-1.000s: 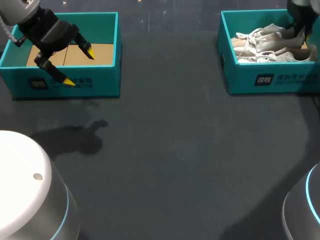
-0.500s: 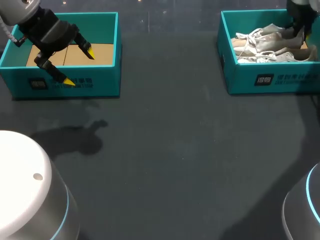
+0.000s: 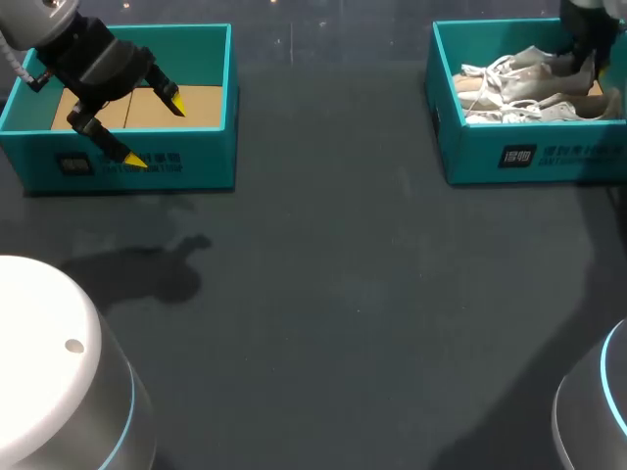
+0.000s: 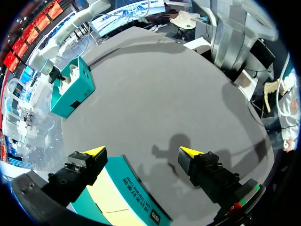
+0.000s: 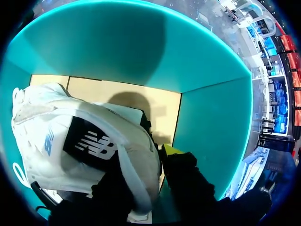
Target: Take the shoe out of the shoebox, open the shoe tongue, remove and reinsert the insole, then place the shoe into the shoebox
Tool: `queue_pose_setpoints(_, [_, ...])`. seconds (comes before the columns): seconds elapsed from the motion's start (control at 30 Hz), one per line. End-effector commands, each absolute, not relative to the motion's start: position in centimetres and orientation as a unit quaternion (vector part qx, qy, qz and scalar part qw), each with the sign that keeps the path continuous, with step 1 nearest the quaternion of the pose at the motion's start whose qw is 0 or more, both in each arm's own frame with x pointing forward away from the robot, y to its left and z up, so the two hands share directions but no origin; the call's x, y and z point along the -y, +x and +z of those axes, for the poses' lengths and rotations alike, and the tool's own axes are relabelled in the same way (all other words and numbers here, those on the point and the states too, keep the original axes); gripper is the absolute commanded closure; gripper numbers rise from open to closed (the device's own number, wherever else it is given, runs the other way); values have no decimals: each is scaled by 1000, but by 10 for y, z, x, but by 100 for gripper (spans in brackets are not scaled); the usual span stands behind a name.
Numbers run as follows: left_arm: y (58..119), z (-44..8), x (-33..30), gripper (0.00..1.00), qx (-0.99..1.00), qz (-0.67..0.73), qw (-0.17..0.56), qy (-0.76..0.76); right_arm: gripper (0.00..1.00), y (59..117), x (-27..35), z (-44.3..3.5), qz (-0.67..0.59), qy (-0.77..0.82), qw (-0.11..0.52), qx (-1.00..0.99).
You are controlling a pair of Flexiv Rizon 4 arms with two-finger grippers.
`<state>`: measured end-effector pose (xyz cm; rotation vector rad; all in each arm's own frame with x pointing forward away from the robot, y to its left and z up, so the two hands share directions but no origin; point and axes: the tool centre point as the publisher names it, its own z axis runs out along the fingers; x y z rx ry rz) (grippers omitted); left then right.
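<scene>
Sneakers [image 3: 529, 86], a white pair, lie in the teal right shoebox [image 3: 534, 157] at the table's [image 3: 343, 323] far right corner. Nearest you, your left gripper [image 3: 154, 131] hangs with its jaws spread wide above the front wall of the left shoebox [image 3: 196, 162], at the far left corner. Farther back, your right gripper [image 5: 150, 165] is clamped on one sneaker's heel, one yellow tip showing just outside it.
</scene>
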<state>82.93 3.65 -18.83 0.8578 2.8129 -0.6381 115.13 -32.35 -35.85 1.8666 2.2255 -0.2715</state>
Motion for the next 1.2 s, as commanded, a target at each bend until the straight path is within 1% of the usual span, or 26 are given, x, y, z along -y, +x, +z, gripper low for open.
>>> queue_pose_setpoints(0.03, [830, -189, -36, 0, -933, -211, 66, 285, 69, 1153, 317, -359, -96, 636, 110, -757])
queue_pose_setpoints(0.13, [830, -189, -36, 0, -933, -211, 66, 285, 66, 1152, 316, -360, -96, 637, 108, -757])
queue_pose_setpoints(0.4, [830, -189, -36, 0, -933, -211, 66, 285, 51, 1149, 313, -354, -95, 638, 110, -756])
queue_pose_setpoints(0.47, [830, -189, -36, 0, -933, -211, 66, 285, 36, 1149, 312, -351, -93, 640, 112, -755])
queue_pose_setpoints(0.57, [830, -189, -36, 0, -933, -211, 66, 285, 5, 1149, 312, -345, -90, 644, 120, -750])
queue_pose_setpoints(0.6, [830, -189, -36, 0, -933, -211, 66, 285, 0, 1149, 312, -343, -91, 645, 123, -748])
queue_pose_setpoints(1.2, [830, -189, -36, 0, -933, -211, 66, 285, 0, 1151, 312, -301, -71, 665, 143, -729])
